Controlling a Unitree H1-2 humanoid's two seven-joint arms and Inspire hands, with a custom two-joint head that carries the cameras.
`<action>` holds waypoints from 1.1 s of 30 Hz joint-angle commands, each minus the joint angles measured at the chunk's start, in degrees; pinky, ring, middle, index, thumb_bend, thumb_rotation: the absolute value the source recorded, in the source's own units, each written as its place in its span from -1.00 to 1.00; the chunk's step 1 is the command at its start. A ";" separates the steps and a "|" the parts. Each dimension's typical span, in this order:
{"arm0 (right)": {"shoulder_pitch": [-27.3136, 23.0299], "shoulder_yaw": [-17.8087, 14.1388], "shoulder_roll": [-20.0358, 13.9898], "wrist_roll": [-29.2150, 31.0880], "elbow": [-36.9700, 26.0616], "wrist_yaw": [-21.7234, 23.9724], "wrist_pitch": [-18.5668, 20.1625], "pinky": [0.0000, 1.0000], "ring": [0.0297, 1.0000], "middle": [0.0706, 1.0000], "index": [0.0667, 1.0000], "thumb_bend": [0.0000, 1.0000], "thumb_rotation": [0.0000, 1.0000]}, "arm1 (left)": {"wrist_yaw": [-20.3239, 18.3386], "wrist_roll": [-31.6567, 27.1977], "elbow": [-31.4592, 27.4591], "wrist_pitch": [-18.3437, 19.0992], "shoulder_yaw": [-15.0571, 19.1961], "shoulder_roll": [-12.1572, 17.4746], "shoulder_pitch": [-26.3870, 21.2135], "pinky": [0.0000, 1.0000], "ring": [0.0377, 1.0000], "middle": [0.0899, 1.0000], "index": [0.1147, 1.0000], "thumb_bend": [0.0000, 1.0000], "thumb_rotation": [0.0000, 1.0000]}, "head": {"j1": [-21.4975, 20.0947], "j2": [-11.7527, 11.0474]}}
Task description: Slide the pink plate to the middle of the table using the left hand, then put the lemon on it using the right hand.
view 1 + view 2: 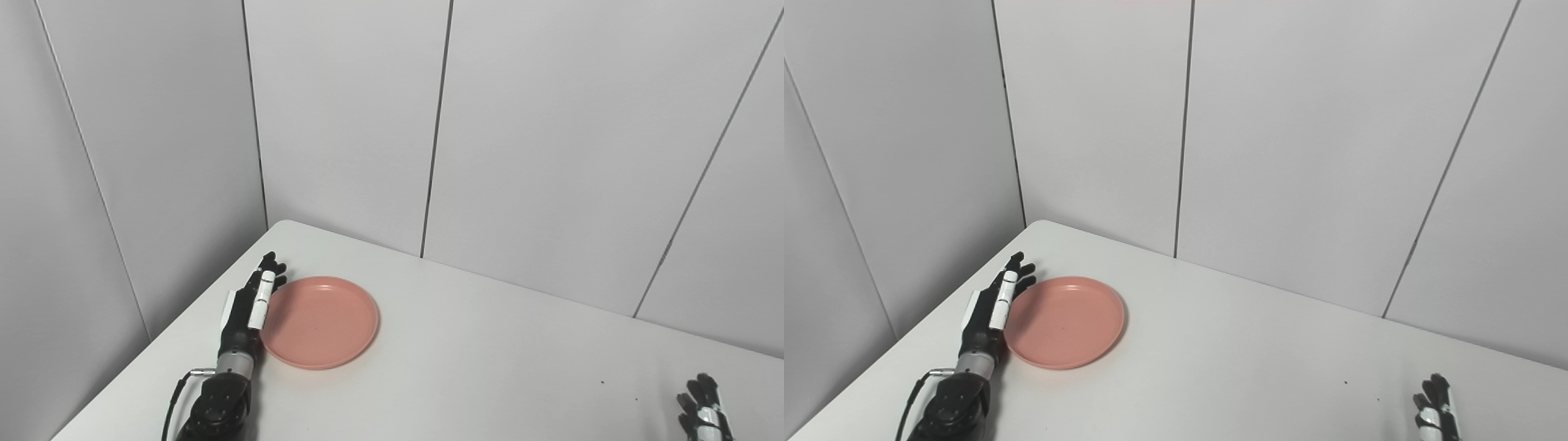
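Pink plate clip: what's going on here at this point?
The left hand, fingers straight and flat, lies against the left rim of the pink plate, which sits near the table's far left corner, not yet in the middle. The right hand waits at the lower right edge, holding nothing visible. No lemon is in view.

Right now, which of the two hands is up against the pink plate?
The left hand, fingers stretched flat along the pink plate's left rim. The right hand sits far off at the table's lower right corner, near nothing.
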 commanded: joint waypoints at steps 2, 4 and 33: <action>-0.63 -0.05 0.43 -0.04 -2.89 -0.21 0.62 0.96 0.90 0.91 0.92 -0.13 1.00 | -2.73 -1.51 -1.16 0.36 -1.09 -1.13 -1.06 0.73 0.68 0.72 0.78 0.35 1.00 | -0.49 0.37; -0.65 -0.08 0.49 -0.10 -3.12 -0.22 0.89 0.97 0.90 0.92 0.93 -0.13 1.00 | -3.18 -2.19 -1.41 0.58 -1.49 -1.90 -1.35 0.72 0.67 0.70 0.76 0.35 1.00 | -0.63 0.47; -1.53 0.28 0.49 -0.22 -1.20 -0.03 -0.71 1.00 0.95 0.95 0.96 -0.31 1.00 | -7.63 -3.79 3.89 -0.83 -7.23 -12.33 -7.58 0.79 0.71 0.72 0.75 0.34 1.00 | -10.22 3.07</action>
